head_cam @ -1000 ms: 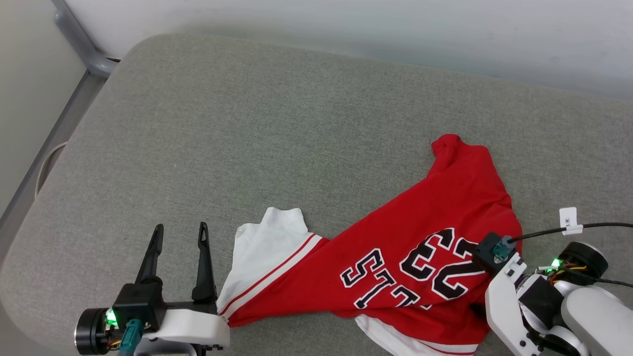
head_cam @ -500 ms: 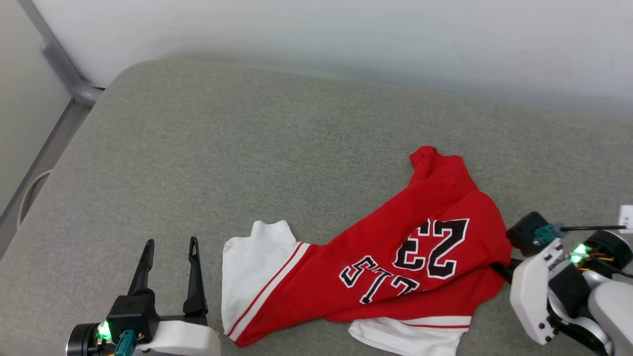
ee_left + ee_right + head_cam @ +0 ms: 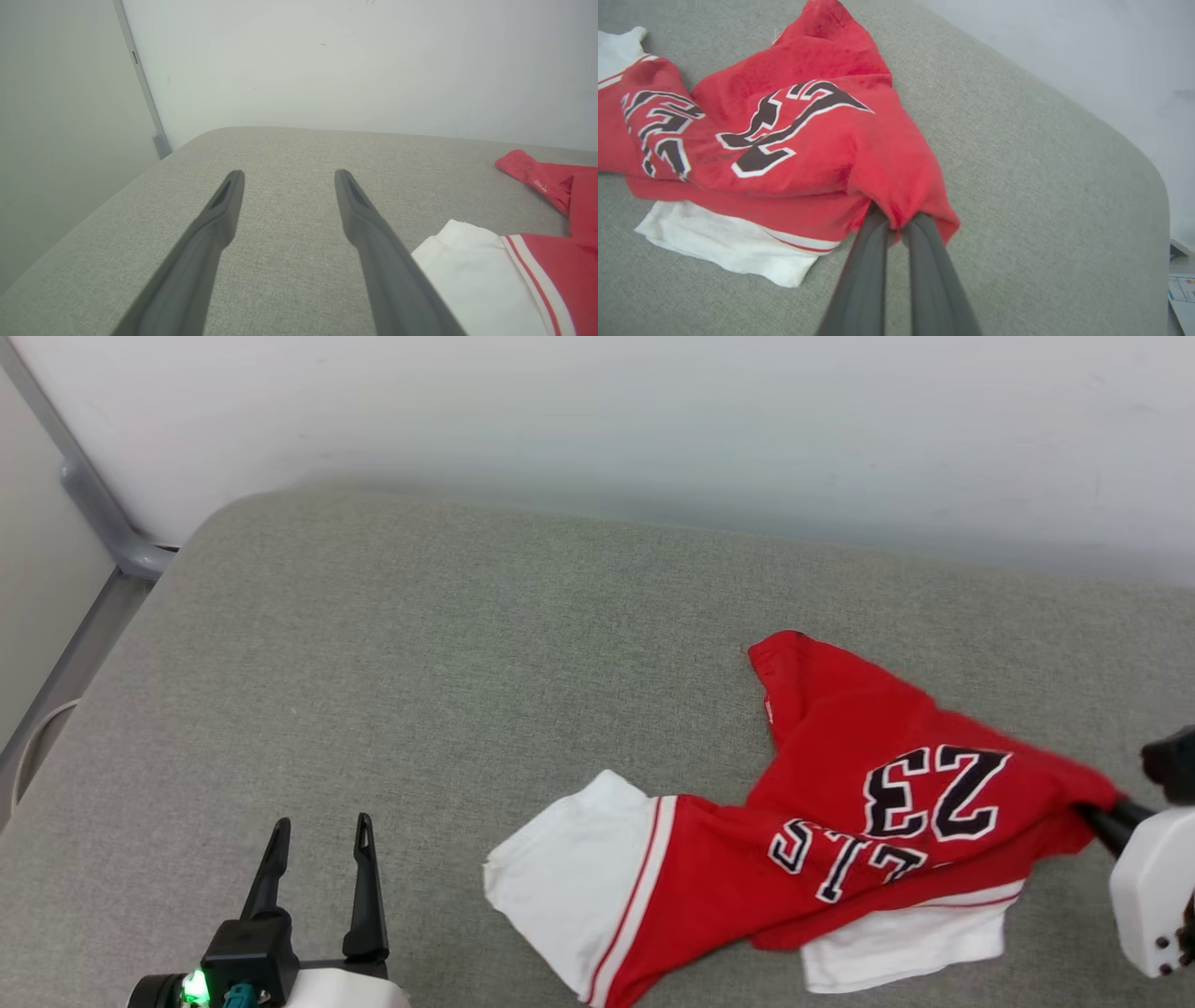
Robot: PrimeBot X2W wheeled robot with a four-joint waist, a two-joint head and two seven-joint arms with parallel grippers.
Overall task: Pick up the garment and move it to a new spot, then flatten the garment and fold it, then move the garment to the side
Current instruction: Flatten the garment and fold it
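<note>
Right gripper (image 3: 896, 221) of mine pinches the garment (image 3: 868, 803) by its red corner at the right edge of the head view; the cloth stretches leftward toward my left gripper (image 3: 317, 826), spread wide, empty, lower left.

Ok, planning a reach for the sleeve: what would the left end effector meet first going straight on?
Likely bare grey cushion, then the white wall; the left end effector points past the jersey's white sleeve, which lies to its right. Depth is unclear.

Closed right gripper (image 3: 896, 220) on shirt (image 3: 812, 747) edge. Dragged it rightward, sleeve (image 3: 569, 868) now well apart from left gripper (image 3: 322, 821).
</note>
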